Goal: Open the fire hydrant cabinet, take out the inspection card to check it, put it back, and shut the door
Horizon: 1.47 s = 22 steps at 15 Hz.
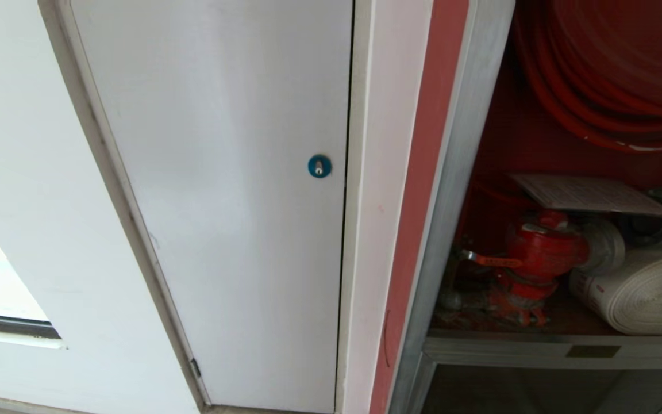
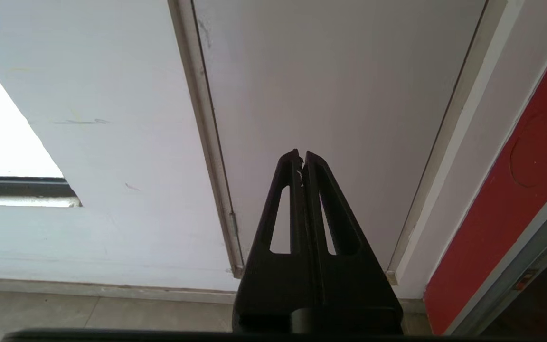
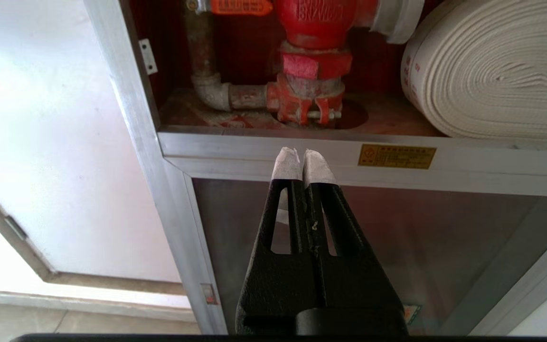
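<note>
Already the fire hydrant cabinet stands open, its door out of sight; the inspection card lies flat above the red valve, beside the white rolled hose; the step in hand seems to be fetching the card; the right gripper hangs before the lower frame, fingers pressed together on nothing; the left gripper, likewise closed and empty, faces the white panel door; next, the right must rise, part its fingers and pinch the card's edge.
</note>
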{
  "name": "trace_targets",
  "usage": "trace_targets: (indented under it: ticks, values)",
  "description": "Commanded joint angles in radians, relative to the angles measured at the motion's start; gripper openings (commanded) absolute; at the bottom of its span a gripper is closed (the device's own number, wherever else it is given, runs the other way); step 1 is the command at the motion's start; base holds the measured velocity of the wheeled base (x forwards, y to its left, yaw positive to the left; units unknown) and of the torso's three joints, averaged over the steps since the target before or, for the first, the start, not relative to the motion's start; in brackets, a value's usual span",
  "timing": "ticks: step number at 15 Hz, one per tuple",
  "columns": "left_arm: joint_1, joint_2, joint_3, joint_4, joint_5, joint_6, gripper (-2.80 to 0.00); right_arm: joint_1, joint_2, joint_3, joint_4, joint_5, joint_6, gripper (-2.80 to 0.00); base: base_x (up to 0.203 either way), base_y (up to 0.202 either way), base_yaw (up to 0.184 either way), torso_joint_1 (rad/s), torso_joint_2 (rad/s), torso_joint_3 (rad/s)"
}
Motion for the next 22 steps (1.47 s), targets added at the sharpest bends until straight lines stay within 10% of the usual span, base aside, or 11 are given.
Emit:
trace_targets:
  ticks: [1, 22]
  values:
    - [0.0, 0.001, 0.006, -0.001, 0.0, 0.0, -2.8, 0.0, 0.001, 0.003, 0.0, 0.0, 0.0, -2.8, 0.0, 0.0, 0.0, 0.0, 0.0, 0.0]
    - [0.0, 0.001, 0.006, -0.001, 0.0, 0.0, -2.8, 0.0, 0.001, 0.002, 0.003, 0.003, 0.004, -2.8, 0.0, 0.0, 0.0, 0.0, 0.0, 0.0]
